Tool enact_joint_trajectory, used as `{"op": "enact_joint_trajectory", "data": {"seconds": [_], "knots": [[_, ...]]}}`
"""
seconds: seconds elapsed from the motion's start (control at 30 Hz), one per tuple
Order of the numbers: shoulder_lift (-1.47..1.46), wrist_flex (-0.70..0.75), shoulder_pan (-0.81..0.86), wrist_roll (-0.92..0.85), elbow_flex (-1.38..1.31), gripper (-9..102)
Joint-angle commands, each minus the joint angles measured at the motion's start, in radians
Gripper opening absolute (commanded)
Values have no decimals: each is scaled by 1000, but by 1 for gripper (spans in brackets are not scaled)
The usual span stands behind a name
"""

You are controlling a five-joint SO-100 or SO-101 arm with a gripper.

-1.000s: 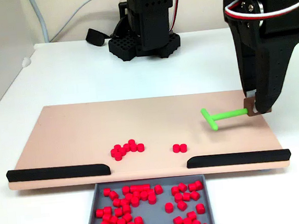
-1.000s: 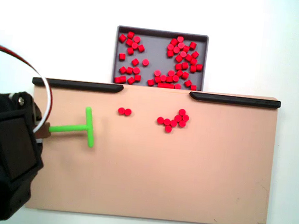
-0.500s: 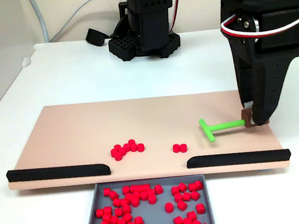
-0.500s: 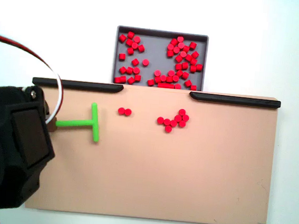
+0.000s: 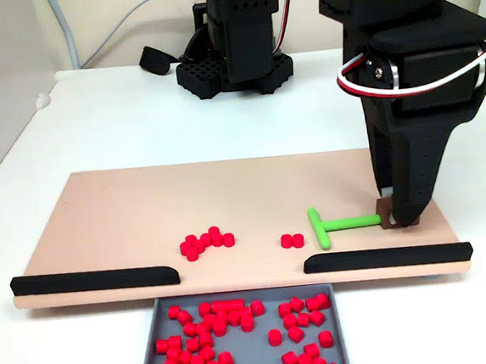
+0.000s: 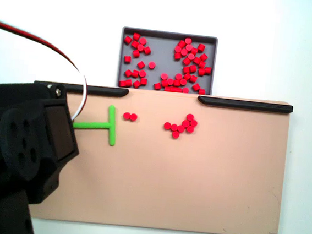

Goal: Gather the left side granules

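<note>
Fingers: the gripper is seen pinching the brown end block of the green T-tool in a fixed view; in the other fixed view the arm's black body hides the grip, and the T-tool is seen projecting from it toward 3 o'clock.
Tool axis: in that fixed view the stem is laid along 9-to-3 o'clock, with the crossbar running 12-to-6 o'clock at its far end; the tool is held low over the board.
Key relation: the granules lie at 9 o'clock from the crossbar in a fixed view, well apart from it; a pair of pellets lies between, just beside the crossbar. In the other fixed view the order is mirrored: the pair is just beside the bar at 3 o'clock, and the granules are found farther along the same line.
Granules: about eight small matte red stubs are packed in a loose curved cluster, touching one another, near the board's edge with the black rails.
Tray: the grey tray, already holding many red pellets, is set against the gap between the rails.
Judgement: the crossbar is judged to be in place to push the pair toward the gap between the rails.
</note>
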Motion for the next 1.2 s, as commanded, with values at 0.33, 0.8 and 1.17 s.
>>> {"op": "enact_joint_trajectory", "data": {"seconds": [0.33, 0.8, 1.17], "knots": [[-8, -5, 48, 21, -26, 0], [-6, -5, 110, 9, -11, 0], [-6, -5, 155, -21, -11, 0]]}}
